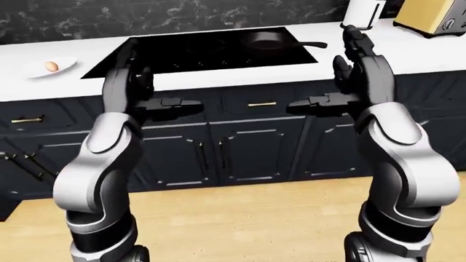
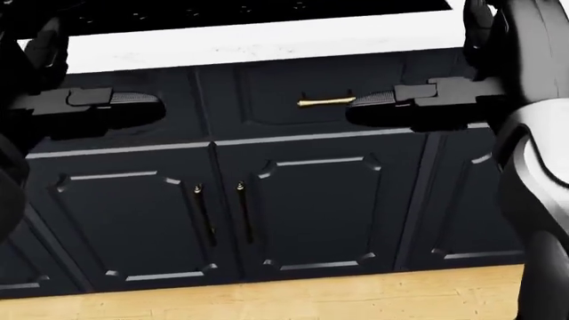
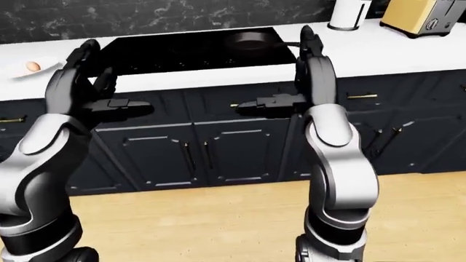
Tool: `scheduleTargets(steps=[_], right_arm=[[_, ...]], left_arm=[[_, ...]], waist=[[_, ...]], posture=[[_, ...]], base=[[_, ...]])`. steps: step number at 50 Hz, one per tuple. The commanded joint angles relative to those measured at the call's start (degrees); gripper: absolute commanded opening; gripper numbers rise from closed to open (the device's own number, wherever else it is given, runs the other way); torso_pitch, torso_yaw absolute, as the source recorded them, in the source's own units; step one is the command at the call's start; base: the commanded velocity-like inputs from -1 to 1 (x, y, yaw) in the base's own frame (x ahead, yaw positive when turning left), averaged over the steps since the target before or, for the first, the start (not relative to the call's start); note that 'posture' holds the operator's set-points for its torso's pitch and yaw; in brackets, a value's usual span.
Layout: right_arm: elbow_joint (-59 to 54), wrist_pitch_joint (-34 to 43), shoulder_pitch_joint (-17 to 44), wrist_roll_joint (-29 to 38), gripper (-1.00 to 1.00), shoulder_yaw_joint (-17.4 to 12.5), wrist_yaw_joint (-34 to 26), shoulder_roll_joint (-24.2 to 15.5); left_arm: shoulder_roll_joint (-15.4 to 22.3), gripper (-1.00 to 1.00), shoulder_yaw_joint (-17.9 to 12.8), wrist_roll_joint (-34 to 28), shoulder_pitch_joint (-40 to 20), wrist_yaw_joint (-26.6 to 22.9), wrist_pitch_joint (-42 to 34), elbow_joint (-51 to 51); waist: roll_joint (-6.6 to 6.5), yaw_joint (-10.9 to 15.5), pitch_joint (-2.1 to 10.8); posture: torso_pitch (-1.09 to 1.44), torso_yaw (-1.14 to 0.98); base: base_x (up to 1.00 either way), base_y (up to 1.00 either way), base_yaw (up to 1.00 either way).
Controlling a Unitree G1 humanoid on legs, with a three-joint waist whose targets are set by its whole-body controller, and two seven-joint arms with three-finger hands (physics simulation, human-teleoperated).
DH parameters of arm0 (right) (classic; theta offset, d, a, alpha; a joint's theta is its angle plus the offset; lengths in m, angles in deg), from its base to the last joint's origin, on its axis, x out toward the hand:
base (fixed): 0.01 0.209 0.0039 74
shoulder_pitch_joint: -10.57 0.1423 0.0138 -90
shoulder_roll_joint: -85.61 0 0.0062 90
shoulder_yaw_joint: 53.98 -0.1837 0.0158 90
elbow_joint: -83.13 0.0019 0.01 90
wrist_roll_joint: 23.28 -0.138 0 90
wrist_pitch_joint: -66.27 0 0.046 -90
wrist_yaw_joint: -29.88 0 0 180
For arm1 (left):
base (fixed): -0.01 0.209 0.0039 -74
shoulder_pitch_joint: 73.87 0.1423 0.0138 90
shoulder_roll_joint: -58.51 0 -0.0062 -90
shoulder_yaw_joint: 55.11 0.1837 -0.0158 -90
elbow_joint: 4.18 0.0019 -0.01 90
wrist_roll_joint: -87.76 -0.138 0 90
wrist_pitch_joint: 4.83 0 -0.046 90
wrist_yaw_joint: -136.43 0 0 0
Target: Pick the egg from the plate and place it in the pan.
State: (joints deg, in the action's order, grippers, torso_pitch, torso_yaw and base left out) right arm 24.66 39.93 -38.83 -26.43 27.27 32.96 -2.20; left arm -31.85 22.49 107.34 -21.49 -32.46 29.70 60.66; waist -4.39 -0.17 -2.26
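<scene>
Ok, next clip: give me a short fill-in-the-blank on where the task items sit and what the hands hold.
The egg lies on the ____.
The pan sits on the black ____.
In the left-eye view, the plate is to the ____ of the pan.
Both hands, left hand and right hand, hold ____.

Missing: plate; stove; left; nothing

White counter over dark cabinets, with the cooktop set into it.

The white countertop (image 1: 218, 76) runs across the left-eye view above dark cabinets (image 1: 240, 147) with brass handles. A black cooktop (image 1: 196, 52) sits flush in it, and a dark pan (image 1: 269, 39) rests on the cooktop's right part. Far left lies a white plate (image 1: 49, 67) with an egg (image 1: 52, 66) on it. At the right end stand a white canister (image 1: 363, 13) and a yellow toaster (image 1: 435, 16). A wooden floor (image 1: 247, 218) lies below.
</scene>
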Motion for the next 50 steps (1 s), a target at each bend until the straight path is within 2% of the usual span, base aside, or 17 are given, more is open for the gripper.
scheduleTargets(steps=[1,9,11,15,21,23,24,25,36,38,39,40,42,46,48,49,50], right_arm=[[1.6,-1.6,2.0,0.0,1.00,-1.0,0.0,-1.0],[1.4,-1.6,2.1,-0.4,1.00,-1.0,0.2,-0.9],[1.3,-1.9,1.9,-0.5,1.00,-1.0,0.2,-1.0],[1.5,-1.7,1.9,-0.5,1.00,-1.0,0.3,-1.1],[1.6,-1.8,2.0,-0.4,1.00,-1.1,0.5,-1.1],[1.8,-1.5,2.1,-0.5,1.00,-1.1,0.6,-1.1],[1.9,-1.5,2.1,-0.5,1.00,-1.1,0.6,-1.1],[1.9,-1.7,2.0,-0.6,1.00,-1.2,0.6,-1.2],[2.1,-1.5,2.2,-1.0,1.00,-1.3,0.7,-1.2],[2.1,-1.3,2.3,-1.1,1.00,-1.2,0.8,-1.2],[2.0,-1.6,2.2,-1.1,1.00,-1.3,0.8,-1.2],[2.0,-1.5,2.2,-1.1,1.00,-1.3,0.8,-1.2],[2.1,-1.3,2.3,-1.2,1.00,-1.2,0.9,-1.2],[2.1,-1.4,2.2,-1.3,1.00,-1.1,0.9,-1.2],[2.2,-1.4,2.2,-1.4,1.00,-1.3,0.9,-1.1],[2.2,-1.5,2.2,-1.5,1.00,-1.3,0.9,-1.1],[2.1,-1.6,2.1,-1.5,1.00,-1.2,0.9,-1.1]], left_arm=[[0.4,1.00,-0.1,0.1,-2.1,0.4,1.2,-2.1],[0.4,1.00,-0.1,0.9,-2.2,0.8,0.3,-3.0],[0.4,1.00,0.0,0.9,-2.2,0.9,0.3,-3.0],[0.6,1.00,-0.1,1.0,-2.1,0.9,0.4,-2.8],[0.7,1.00,-0.3,1.0,-2.3,1.2,0.4,-2.6],[0.8,1.00,-0.3,1.1,-2.2,1.3,0.4,-2.6],[0.8,1.00,-0.4,1.2,-2.2,1.3,0.2,-2.8],[0.8,1.00,-0.5,1.3,-2.3,1.4,0.2,-2.9],[1.0,1.00,-0.4,1.5,-2.1,1.5,0.6,-2.7],[1.0,1.00,-0.4,1.5,-2.1,1.5,0.5,-2.7],[0.9,1.00,-0.4,1.6,-2.1,1.5,0.3,-2.8],[0.9,1.00,-0.4,1.7,-2.2,1.6,0.2,-2.9],[0.9,1.00,-0.5,1.8,-2.3,1.6,0.1,-3.0],[0.9,1.00,-0.4,1.7,-2.0,1.5,0.7,-2.5],[1.0,1.00,-0.4,1.7,-2.0,1.6,0.5,-2.6],[1.0,1.00,-0.5,1.8,-2.1,1.7,0.3,-2.8],[1.0,1.00,-0.5,1.9,-2.1,1.7,0.1,-2.9]], waist=[[-0.07,-0.5,1.45],[5.30,-0.4,1.05],[7.73,-0.4,1.27],[7.72,-0.4,2.02],[4.33,-0.5,1.07],[1.13,-0.8,1.62],[-2.05,-0.7,2.44],[-0.14,-0.6,2.33],[6.03,-0.4,0.90],[8.98,-0.4,1.85],[6.47,-0.9,1.36],[7.78,-0.3,1.83],[7.80,-0.4,2.49],[5.40,-0.4,1.17],[2.86,0.0,1.00],[-1.89,-0.4,1.78],[-1.97,0.0,1.88]], posture=[[0.00,0.00],[0.00,0.00],[0.00,0.00],[0.00,0.00],[0.00,0.00],[0.00,0.00],[0.00,0.00],[0.00,0.00],[0.00,0.00],[0.00,0.00],[0.00,0.00],[0.00,0.00],[0.00,0.00],[0.00,0.00],[0.00,0.00],[0.00,0.00],[0.00,0.00]], base=[[0.00,0.45,0.00],[0.00,0.45,0.00],[0.00,0.45,0.00],[0.00,0.45,0.00],[0.00,0.45,0.00],[0.00,0.45,0.00],[0.00,0.45,0.00],[0.00,0.45,0.00],[0.00,0.45,0.00],[0.00,0.44,0.00],[0.00,0.44,0.00],[0.00,0.45,0.00],[0.00,0.44,0.00],[0.00,0.43,0.00],[0.00,0.20,0.20],[0.00,0.00,0.39],[0.00,0.00,0.40]])
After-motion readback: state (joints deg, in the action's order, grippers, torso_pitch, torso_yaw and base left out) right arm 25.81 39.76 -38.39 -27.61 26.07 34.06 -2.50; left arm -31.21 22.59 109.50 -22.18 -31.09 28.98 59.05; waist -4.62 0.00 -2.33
